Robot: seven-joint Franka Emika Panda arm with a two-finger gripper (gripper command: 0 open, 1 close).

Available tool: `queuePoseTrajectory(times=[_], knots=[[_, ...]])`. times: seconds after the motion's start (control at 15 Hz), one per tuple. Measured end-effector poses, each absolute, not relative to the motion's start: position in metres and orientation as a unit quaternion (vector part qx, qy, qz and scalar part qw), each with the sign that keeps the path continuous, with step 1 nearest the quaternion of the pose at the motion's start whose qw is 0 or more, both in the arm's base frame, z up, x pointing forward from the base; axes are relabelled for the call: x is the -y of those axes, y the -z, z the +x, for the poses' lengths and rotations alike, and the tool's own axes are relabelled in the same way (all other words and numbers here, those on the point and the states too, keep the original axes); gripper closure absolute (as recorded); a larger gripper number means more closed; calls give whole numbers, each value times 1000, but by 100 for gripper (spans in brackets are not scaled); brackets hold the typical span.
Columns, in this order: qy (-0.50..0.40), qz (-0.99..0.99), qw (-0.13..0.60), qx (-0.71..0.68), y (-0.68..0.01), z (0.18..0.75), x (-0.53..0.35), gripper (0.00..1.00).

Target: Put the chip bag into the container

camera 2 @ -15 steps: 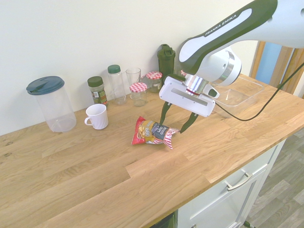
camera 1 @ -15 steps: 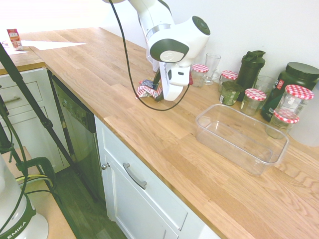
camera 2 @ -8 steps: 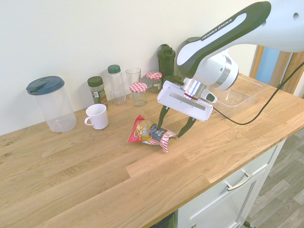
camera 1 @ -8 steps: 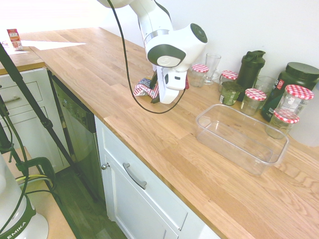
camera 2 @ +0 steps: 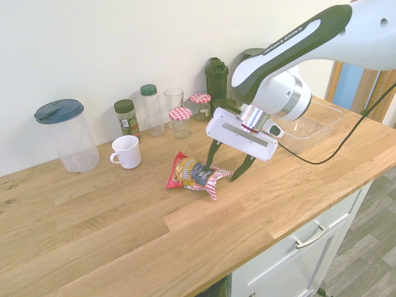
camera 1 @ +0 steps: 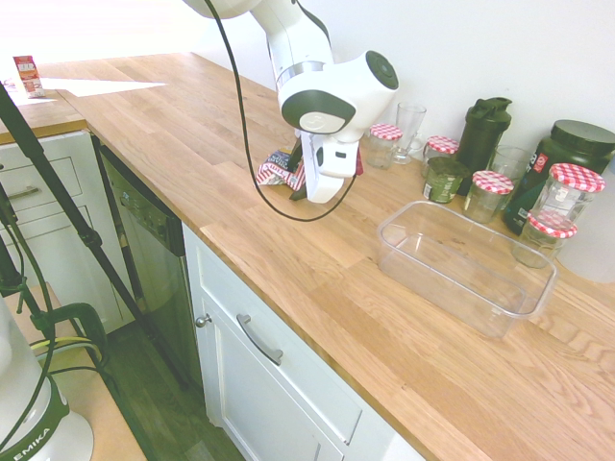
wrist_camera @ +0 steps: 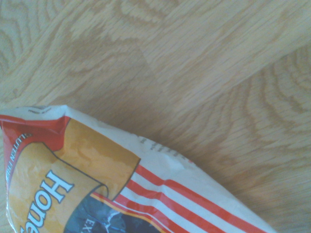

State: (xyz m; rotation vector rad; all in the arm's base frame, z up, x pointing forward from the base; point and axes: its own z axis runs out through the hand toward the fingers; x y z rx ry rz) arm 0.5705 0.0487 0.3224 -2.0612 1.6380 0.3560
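Crumpled red-and-white striped foil chip bag (camera 2: pixel 193 177) lies on the wooden counter (camera 2: pixel 111 223), well apart from the clear rectangular plastic container (camera 1: pixel 466 266). Your gripper (camera 2: pixel 227 170) straddles its end, fingers spread wide. Risk: slick foil may squirt out if you pinch only the edge.

Open lane along the front, clutter along the wall

Bare surface (camera 1: pixel 317 259) lies between the chip bag (camera 2: pixel 193 176) and the container (camera 1: pixel 466 266), whose open top has nothing over it. Jars (camera 1: pixel 490 195), a drinking glass (camera 1: pixel 407 132) and a dark shaker bottle (camera 1: pixel 479 133) crowd the wall side just behind the container; a white mug (camera 2: pixel 126 151) stands near the bag.
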Motion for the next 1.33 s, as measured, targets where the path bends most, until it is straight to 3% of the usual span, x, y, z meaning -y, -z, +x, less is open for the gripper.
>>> queuePoseTrajectory(times=[1.33], knots=[[-117,-744,245,-610,-330,569,4,100]])
